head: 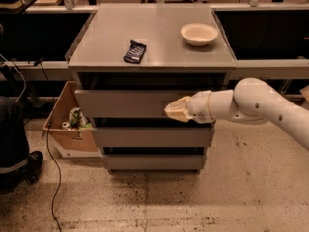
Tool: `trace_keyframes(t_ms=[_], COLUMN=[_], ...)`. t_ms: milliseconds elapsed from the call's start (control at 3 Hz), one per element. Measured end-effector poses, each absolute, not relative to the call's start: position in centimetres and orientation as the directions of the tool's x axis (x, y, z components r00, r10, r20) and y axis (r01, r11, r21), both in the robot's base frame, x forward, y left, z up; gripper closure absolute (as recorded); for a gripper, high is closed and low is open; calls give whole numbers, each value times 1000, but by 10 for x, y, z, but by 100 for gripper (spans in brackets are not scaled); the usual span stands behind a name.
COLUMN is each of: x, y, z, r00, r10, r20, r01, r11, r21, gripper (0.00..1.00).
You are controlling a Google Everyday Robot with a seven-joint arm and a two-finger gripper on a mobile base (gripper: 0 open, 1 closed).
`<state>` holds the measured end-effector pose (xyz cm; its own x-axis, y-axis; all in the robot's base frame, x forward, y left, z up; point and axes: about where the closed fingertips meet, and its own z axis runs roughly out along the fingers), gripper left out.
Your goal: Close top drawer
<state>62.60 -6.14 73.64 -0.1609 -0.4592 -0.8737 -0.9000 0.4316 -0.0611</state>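
Observation:
The top drawer (120, 103) is a wide grey handle-less front just under the cabinet top (159, 23), with a dark gap above it. Its front stands about in line with the two lower drawer fronts (149, 137). My gripper (170, 111) has beige fingers pressed together into a point, holding nothing. It is in front of the right part of the top drawer's front, at its lower edge, and points left. My white arm (256, 103) reaches in from the right. I cannot tell whether the tip touches the front.
A white bowl (199, 34) and a black packet (134, 50) lie on the cabinet top. An open cardboard box (67, 129) with cans stands left of the cabinet. A person's dark leg (12, 139) and a cable (50, 168) are at far left. Workbenches run behind.

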Motion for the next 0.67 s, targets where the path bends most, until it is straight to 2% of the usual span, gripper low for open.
trace_keyframes(t_ms=[333,667], x=[581,571], y=[-93,-88], z=[769,764], r00=[-204,-206], r10=[-482,-490], r20=[-852,-847], r01=[-931,-943], r11=[364,329], r21=[17,39], gripper=[97,74])
